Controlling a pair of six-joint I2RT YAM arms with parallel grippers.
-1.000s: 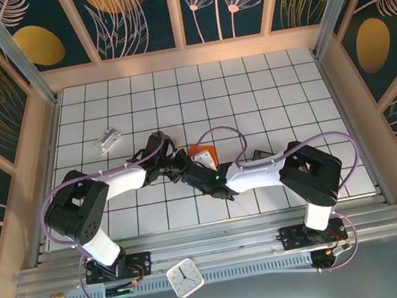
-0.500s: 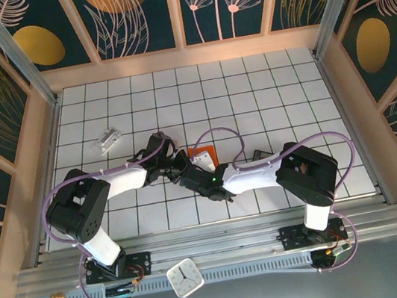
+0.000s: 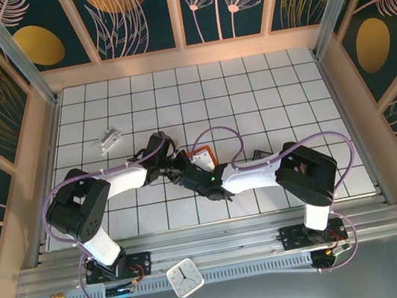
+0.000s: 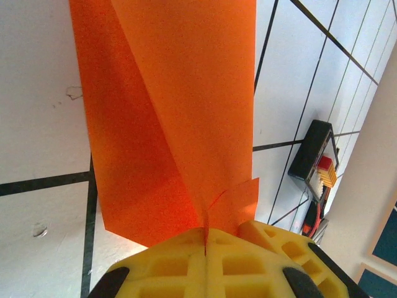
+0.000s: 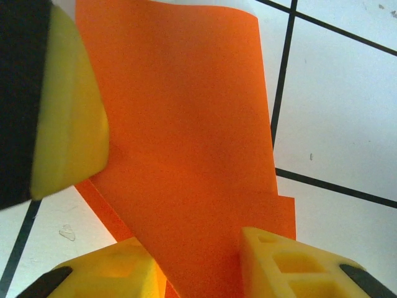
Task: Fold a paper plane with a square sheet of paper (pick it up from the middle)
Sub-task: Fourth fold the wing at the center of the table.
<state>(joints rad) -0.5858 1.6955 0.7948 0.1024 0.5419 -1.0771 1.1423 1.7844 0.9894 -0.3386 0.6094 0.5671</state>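
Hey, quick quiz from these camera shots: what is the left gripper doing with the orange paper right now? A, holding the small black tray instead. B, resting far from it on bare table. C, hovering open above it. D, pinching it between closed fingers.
D: in the left wrist view the left gripper has its yellow fingers pressed together on the folded orange paper.

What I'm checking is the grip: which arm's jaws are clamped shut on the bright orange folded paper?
The left gripper: its yellow jaws meet on the bright orange folded paper at its edge. The right gripper has its jaws apart, paper between them.
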